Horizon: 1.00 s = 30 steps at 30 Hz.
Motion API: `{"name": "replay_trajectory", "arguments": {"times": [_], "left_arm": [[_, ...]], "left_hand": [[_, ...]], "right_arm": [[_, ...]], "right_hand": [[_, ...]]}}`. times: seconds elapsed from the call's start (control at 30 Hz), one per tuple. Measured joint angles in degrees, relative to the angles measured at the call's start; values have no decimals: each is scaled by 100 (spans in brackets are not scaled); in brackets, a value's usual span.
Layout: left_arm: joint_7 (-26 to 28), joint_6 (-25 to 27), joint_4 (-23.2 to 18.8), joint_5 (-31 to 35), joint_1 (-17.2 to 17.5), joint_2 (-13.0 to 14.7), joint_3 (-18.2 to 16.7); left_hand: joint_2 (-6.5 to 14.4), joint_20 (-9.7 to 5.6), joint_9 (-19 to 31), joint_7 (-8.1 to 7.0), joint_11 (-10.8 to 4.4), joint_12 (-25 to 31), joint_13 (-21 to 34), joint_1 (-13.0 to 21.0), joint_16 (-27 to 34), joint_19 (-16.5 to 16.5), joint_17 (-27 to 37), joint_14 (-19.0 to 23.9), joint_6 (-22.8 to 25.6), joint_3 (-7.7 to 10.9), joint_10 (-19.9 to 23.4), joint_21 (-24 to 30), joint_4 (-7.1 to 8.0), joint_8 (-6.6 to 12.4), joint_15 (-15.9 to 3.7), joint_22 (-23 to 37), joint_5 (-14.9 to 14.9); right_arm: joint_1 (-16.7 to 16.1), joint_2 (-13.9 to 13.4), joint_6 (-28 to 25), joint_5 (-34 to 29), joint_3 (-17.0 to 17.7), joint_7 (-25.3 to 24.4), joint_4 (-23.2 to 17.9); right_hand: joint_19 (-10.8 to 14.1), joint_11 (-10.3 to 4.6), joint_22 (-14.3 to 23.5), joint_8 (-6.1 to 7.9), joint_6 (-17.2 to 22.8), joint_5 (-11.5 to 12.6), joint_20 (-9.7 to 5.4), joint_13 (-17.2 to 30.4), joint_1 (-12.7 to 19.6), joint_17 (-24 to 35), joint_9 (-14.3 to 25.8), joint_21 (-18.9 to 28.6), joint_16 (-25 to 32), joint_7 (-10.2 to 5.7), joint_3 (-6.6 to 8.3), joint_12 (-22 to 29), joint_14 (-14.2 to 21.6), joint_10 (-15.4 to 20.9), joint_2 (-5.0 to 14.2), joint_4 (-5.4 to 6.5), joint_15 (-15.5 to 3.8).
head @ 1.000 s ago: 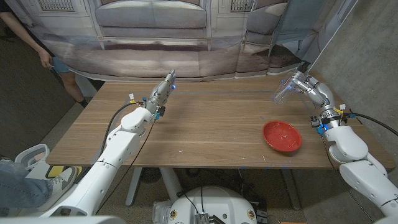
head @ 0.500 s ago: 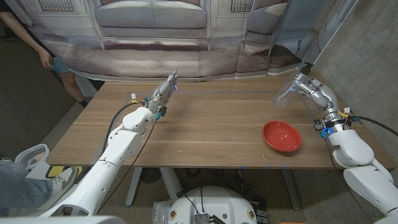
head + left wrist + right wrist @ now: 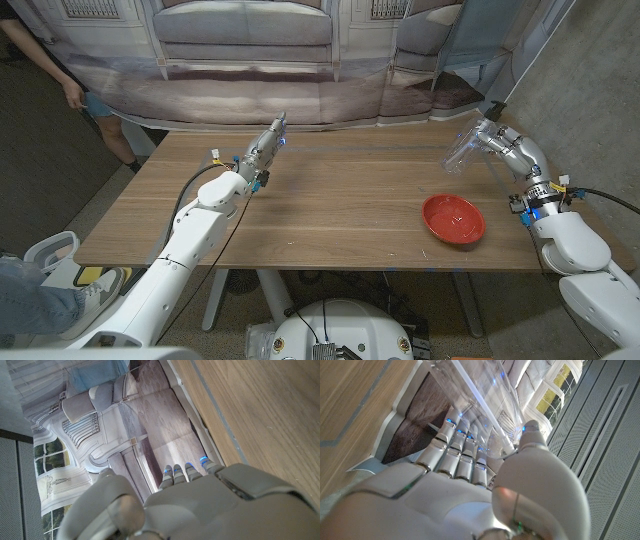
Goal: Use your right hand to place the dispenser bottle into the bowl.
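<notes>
Gripping the bottle (image 3: 462, 150) in my right hand (image 3: 491, 138), I hold it up in the air over the far right part of the table (image 3: 340, 200), tilted, with its clear body slanting down and to the left of my hand in the head view. In the right wrist view the bottle (image 3: 475, 395) lies across my fingers (image 3: 457, 452), with my thumb (image 3: 532, 435) on its other side, so the hand is clenched around it. The bottle is see-through plastic with a thin tube running along inside it; I can read no label, brand or writing on it in any view. The red bowl (image 3: 453, 219) sits on the table nearer to me than the bottle and a little to its left, well apart from it; the bottle is above and beyond the bowl, not over it. My left hand (image 3: 265, 150) is out over the far left-middle of the table, its fingers stretched straight toward the far edge and holding nothing; in the left wrist view its fingers (image 3: 187, 472) reach side by side past the table's edge, thumb set off to one side. A printed backdrop (image 3: 250, 40) hangs behind the table, and a person (image 3: 40, 60) stands at the far left.
</notes>
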Motion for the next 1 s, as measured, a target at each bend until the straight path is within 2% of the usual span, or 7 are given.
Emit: {"name": "replay_trajectory", "arguments": {"times": [0.27, 0.3, 0.33, 0.53, 1.0], "left_arm": [[64, 88, -52, 2, 24, 10, -18], [67, 91, -52, 2, 24, 10, -18], [80, 103, -160, 4, 71, 19, -37], [107, 130, -211, 15, 93, 7, -34], [155, 179, -243, 45, 89, -27, 20]], "left_hand": [[0, 0, 0, 0, 0, 0, 0, 0, 0, 0, 0, 0, 0, 0, 0, 0, 0, 0, 0, 0, 0], [0, 0, 0, 0, 0, 0, 0, 0, 0, 0, 0, 0, 0, 0, 0, 0, 0, 0, 0, 0, 0], [0, 0, 0, 0, 0, 0, 0, 0, 0, 0, 0, 0, 0, 0, 0, 0, 0, 0, 0, 0, 0], [0, 0, 0, 0, 0, 0, 0, 0, 0, 0, 0, 0, 0, 0, 0, 0, 0, 0, 0, 0, 0], [22, 0, 0, 0, 0, 0, 0, 22, 0, 0, 0, 0, 0, -31, 0, 0, -7, 0, 0, 0, 0]], "right_arm": [[-120, -1, 9, -22, 116, 52, -80], [-146, -2, 19, -43, 142, 217, -93], [-157, -2, 19, -43, 154, 217, -97], [-221, 15, 110, -44, 211, 378, -107], [-500, 161, 336, -35, 377, 640, -248]], "right_hand": [[0, 0, 0, 0, 22, -16, 0, 2, 0, 0, 3, 0, 0, 22, 0, 0, 20, 1, 0, 0, 20], [0, 0, 0, 0, 22, -16, 0, 3, 0, 0, 3, 0, 0, 22, 0, -1, 20, 1, 0, 0, 20], [0, 0, 0, -1, 22, -16, 0, 3, 0, 0, 3, 0, 0, 22, -1, -1, 20, 1, 0, 0, 20], [0, 29, 0, -1, 51, -23, 0, 5, 0, -1, 4, 0, 1, 51, -1, 24, 41, 33, 0, 1, 0], [0, 41, 0, 22, 81, -43, 0, 4, 0, 0, 3, 0, -21, 81, -1, 24, 51, 82, 0, 1, 10]]}}
